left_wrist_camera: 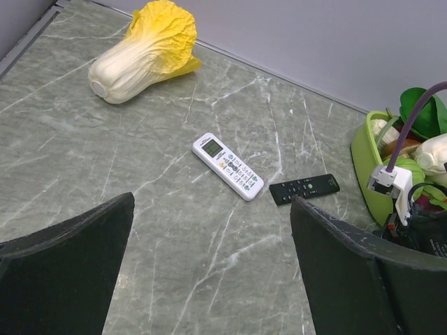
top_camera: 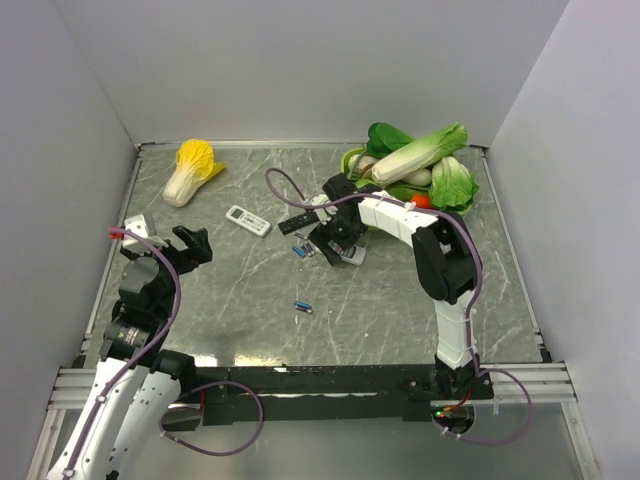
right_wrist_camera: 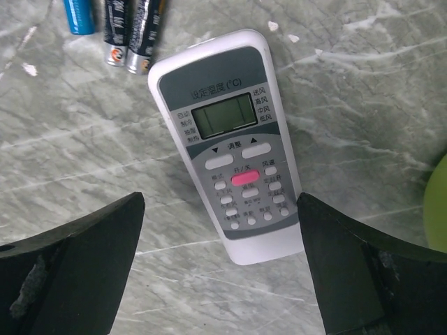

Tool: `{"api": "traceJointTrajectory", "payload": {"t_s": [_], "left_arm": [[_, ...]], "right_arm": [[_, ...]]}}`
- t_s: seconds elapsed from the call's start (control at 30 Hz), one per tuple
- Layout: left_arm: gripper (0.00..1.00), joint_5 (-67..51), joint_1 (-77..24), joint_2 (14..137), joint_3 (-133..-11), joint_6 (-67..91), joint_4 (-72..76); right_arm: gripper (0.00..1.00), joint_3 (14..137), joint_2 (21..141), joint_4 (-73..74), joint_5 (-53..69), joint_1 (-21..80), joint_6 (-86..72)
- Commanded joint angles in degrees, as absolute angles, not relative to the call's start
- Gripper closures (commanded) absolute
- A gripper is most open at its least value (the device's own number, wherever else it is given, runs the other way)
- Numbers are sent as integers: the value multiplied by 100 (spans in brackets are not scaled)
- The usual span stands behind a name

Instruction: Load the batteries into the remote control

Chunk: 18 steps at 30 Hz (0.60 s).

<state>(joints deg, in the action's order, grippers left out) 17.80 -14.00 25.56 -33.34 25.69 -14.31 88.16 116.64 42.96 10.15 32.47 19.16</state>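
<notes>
I'm hovering the right gripper [right_wrist_camera: 220, 201] over the grey-faced remote control [right_wrist_camera: 223, 132], jaws spread wide and gripping nothing. The remote's lying buttons-up on the marble table [top_camera: 400, 310], framed between the fingers. A blue battery [right_wrist_camera: 78, 14] and two black cells [right_wrist_camera: 133, 35] are sitting just past its top end. A second blue battery [top_camera: 302, 306] is lying alone nearer the bases. The left gripper [left_wrist_camera: 211, 209] is hanging released too, facing the small white remote [left_wrist_camera: 228, 166].

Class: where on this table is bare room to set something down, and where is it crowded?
Free: the marble between the yellow cabbage and the green basket along the back; also right of the lone blue battery, toward the right arm. Crowded: around the grey remote, with batteries beside it and the right claw over it.
</notes>
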Motion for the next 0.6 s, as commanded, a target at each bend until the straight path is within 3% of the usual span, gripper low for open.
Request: {"api": "traceJointTrajectory", "payload": {"t_s": [0.0,0.4,0.57], "left_arm": [[3,1688,-1389,2470,-3322,2505,-1204],[3,1679,-1468,2382,-3287,2531,-1178],[3,1670,-1512,2364,-3278,2540,-1169]], "right_arm": [[2,8869,11883,4465,712,3340,2136],[13,7700,11312,4236,167,3603,1759],[26,6998,10812,4017,237,3656,1442]]}}
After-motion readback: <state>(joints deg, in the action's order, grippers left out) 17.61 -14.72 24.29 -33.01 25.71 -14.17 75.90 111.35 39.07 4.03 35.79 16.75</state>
